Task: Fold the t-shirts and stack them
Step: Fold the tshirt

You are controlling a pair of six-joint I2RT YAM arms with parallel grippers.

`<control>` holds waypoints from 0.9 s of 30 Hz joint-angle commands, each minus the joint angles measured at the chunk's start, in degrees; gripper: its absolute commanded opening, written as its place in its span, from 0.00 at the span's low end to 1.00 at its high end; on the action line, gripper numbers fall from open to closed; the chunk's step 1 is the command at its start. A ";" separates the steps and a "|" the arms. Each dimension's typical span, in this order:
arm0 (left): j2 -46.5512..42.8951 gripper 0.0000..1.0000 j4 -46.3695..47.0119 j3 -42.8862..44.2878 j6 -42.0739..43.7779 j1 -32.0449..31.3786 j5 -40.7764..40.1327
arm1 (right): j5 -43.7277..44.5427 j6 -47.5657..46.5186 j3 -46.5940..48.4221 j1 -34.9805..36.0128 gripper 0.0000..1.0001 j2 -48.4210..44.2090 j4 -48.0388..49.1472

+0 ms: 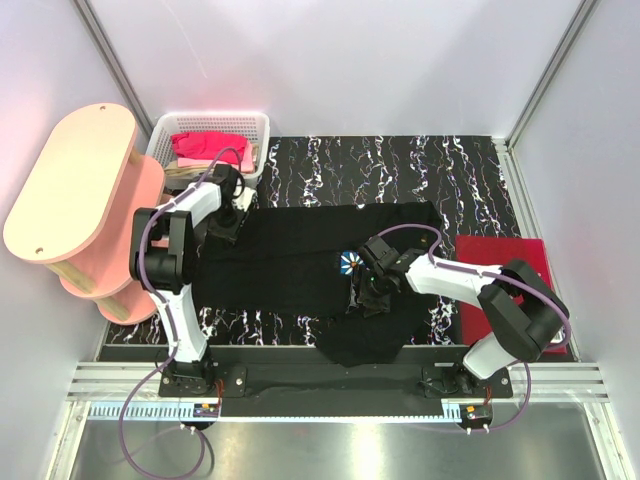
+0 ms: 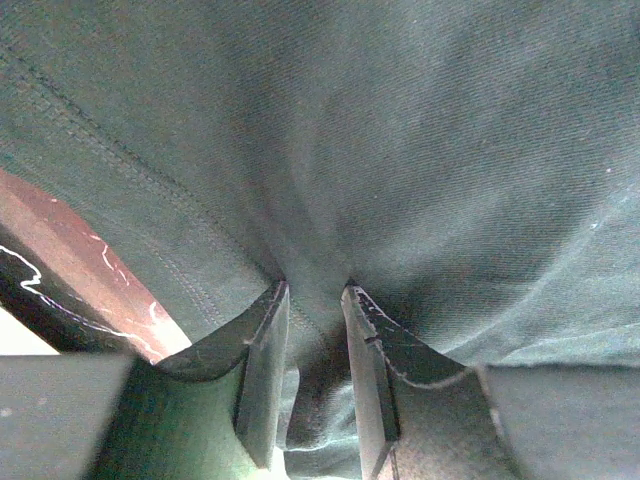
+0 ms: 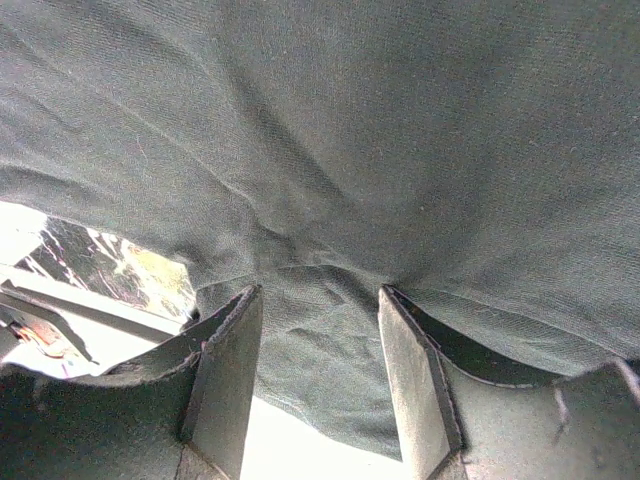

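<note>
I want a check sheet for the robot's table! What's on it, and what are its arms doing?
Surface: black marbled tabletop, partly under cloth.
Job's things: black t-shirt spread across the middle; dark red t-shirt folded at the right; pink t-shirt in the basket.
Clutter: white mesh basket at the far left.
Tools: left tool pinches the black t-shirt; right tool has cloth between its fingers, grip unclear.
Cables: purple cables run along both arms.
Surroundings: pink shelf at the left; white walls.
</note>
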 commanded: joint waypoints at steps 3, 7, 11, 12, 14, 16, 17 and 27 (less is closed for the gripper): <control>-5.21 0.44 1.21 -0.82 -1.47 1.61 0.28 | 1.43 0.15 -4.56 1.12 0.58 3.60 -2.01; -4.51 0.57 2.97 -0.82 -2.35 2.05 -2.00 | 0.90 0.24 -4.74 1.21 0.57 3.69 -1.48; -3.28 0.59 4.29 -0.65 -4.45 3.54 -2.53 | 0.90 0.24 -5.17 1.12 0.56 3.17 -1.22; -2.84 0.59 4.47 -0.47 -4.54 3.63 -2.71 | 0.90 0.24 -5.26 1.21 0.56 3.08 -1.13; -1.17 0.58 4.56 -0.03 -4.72 3.63 -3.15 | 0.73 0.16 -5.44 1.21 0.56 3.16 -1.13; 0.23 0.55 5.17 0.23 -4.72 3.72 -3.93 | 0.46 0.15 -5.53 1.12 0.56 3.08 -1.04; 0.67 0.54 5.52 0.50 -4.81 3.80 -4.64 | 0.37 0.24 -5.70 1.21 0.55 2.99 -1.04; 4.19 0.05 6.23 4.36 -4.19 4.33 -6.49 | -0.77 1.12 -7.99 1.47 0.53 0.97 -1.31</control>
